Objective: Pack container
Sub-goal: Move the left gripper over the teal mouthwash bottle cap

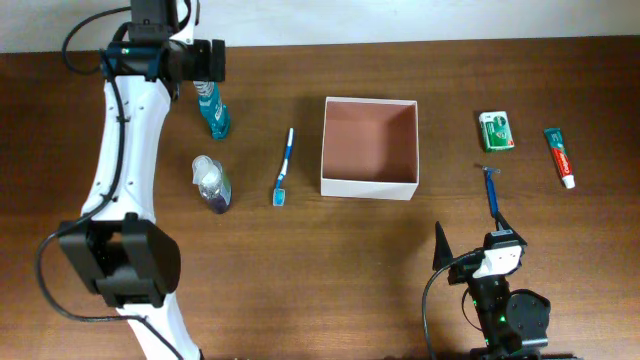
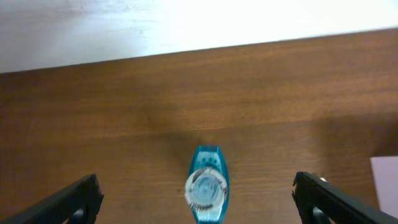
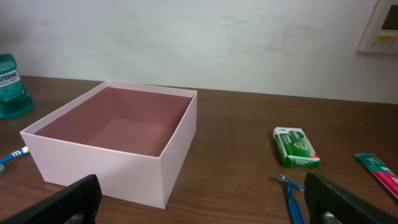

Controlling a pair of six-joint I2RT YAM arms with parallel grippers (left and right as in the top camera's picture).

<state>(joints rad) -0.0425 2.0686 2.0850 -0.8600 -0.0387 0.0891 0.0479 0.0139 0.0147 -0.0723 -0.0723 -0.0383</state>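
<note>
White-walled square cardboard box (image 1: 367,187) with a pinkish-brown inside stands open-topped near the middle of the brown wooden table (image 1: 300,270). Left gripper (image 2: 196,198) is spread wide over a teal plastic bottle (image 2: 209,163), gripping nothing. Right gripper (image 3: 202,202), spread wide too, points toward the blue razor.

teal bottle (image 3: 12,87) label seemingly "Listerine", green packet (image 3: 296,147) print too blurred to read

It looks like a robot lab: a left arm (image 1: 125,150) and a right arm (image 1: 505,305) stand at a brown wood-grain table (image 1: 300,280), backed by a bare white wall (image 3: 217,37) carrying a beige control panel (image 3: 380,25).
</note>
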